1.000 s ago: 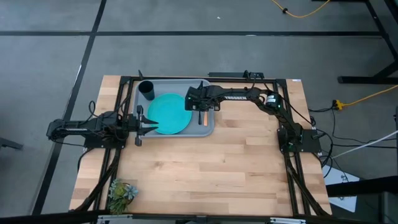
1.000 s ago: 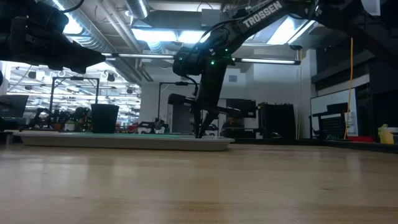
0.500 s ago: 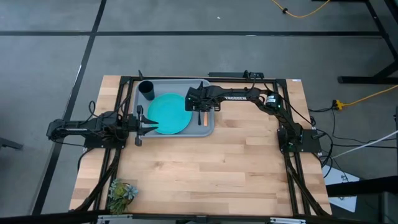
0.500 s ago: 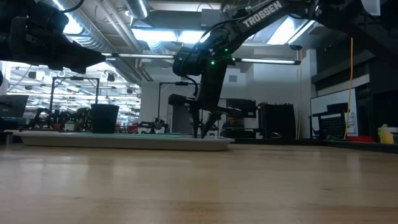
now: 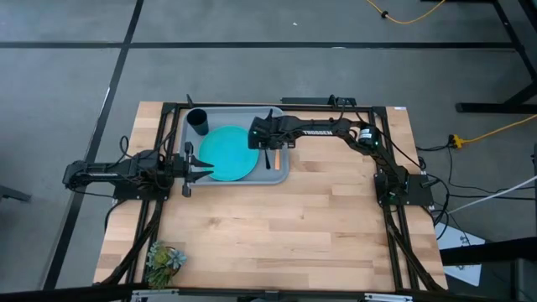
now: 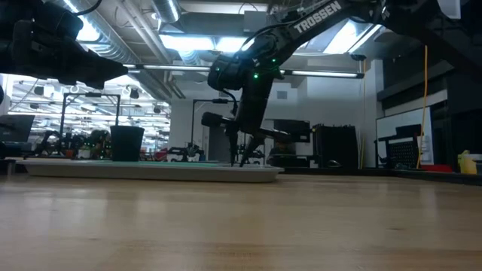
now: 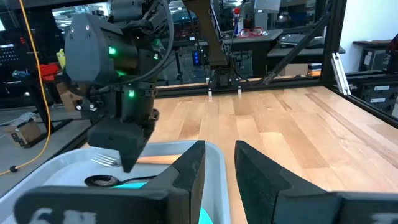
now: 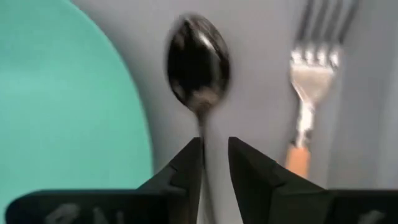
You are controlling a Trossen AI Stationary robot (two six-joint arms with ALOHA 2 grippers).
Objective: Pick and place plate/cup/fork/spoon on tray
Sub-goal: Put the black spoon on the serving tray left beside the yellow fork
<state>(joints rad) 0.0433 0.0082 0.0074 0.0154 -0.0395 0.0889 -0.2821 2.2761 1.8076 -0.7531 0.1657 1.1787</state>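
The grey-blue tray (image 5: 239,117) lies at the table's far left. On it are the teal plate (image 5: 225,153), the dark cup (image 5: 198,122), the orange-handled fork (image 5: 275,159) and the dark spoon (image 8: 198,65). The spoon lies flat beside the fork (image 8: 309,74), between it and the plate (image 8: 62,106). My right gripper (image 8: 215,149) points down over the tray's right part (image 5: 267,144). It is slightly open, and its fingers stand on either side of the spoon's thin handle (image 8: 202,132). My left gripper (image 7: 219,155) is open and empty at the tray's near left (image 5: 201,165).
A small green plant (image 5: 164,258) sits at the table's near left corner. Black frame rails (image 5: 394,243) run along both sides of the table. Bare wood (image 5: 277,226) fills the near half of the table.
My right gripper's fingers have parted a little over the tray. It has shifted slightly toward the table's left edge. The spoon lies on the tray beneath it.
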